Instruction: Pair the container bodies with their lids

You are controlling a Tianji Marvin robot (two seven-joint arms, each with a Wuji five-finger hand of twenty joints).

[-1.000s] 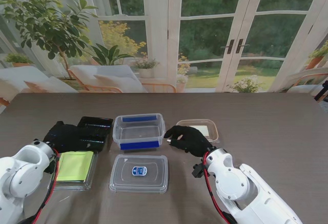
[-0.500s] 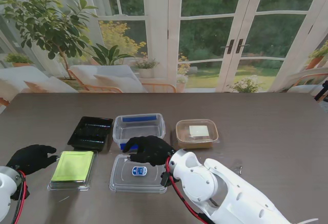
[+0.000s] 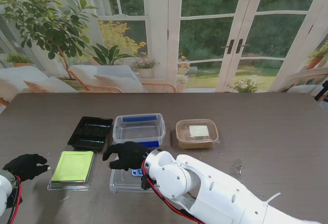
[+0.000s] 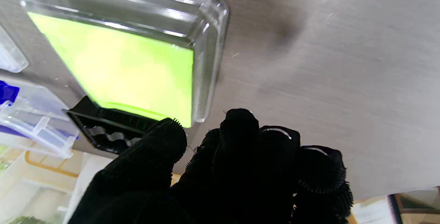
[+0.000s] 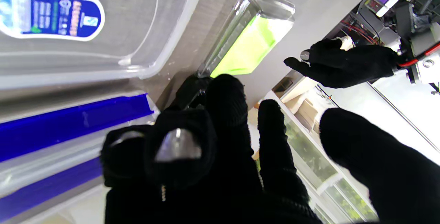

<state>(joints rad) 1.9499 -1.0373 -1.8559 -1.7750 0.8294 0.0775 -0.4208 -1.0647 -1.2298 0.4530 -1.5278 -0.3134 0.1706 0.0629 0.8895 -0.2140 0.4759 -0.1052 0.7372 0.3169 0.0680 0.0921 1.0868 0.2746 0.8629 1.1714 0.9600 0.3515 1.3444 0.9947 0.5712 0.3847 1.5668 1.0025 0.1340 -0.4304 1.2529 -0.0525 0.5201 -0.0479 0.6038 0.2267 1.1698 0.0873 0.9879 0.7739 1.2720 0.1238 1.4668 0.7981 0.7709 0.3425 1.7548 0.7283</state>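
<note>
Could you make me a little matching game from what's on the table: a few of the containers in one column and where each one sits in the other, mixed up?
Things:
1. black ridged plastic tray
2. clear plastic tub with blue clips
3. brown tub with a clear lid
4. clear lid with a lime-green sheet

Places, seen from the stand:
A. far row, right end
B. nearer to me, left side
C. far row, middle
D. far row, left end

Pairs: 1-D, 2-C, 3-A, 4-B

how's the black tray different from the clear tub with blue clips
The black tray is opaque and shallow; the clear tub with blue clips is see-through and deeper. The tray sits farther left, the tub in the middle. Both are rectangular, lidless, and stand in the same row on the table.
</note>
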